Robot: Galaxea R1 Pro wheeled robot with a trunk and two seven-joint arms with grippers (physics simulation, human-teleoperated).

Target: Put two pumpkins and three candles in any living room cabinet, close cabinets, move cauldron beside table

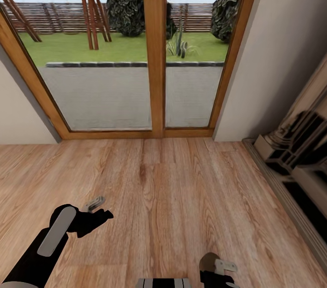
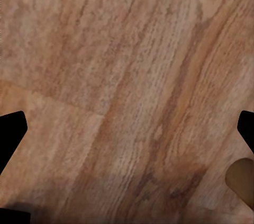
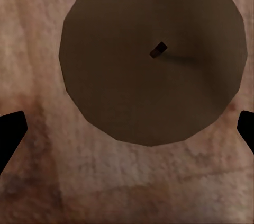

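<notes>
- Right gripper (image 1: 225, 266): at the near edge of the floor (image 1: 172, 197), fingers spread wide, directly above a candle (image 3: 153, 57) standing on the boards; wick visible.
- Left gripper (image 1: 94, 204): fingers spread, holding nothing.
- Far edge: glass door (image 1: 154, 52); garden beyond.

Bright daylight thru window (image 1: 154, 52), wrist views soft.

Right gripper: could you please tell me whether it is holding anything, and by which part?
It is holding nothing. A candle lies wick end towards the right gripper, close to its wide-set fingers, but no contact shows.
</notes>
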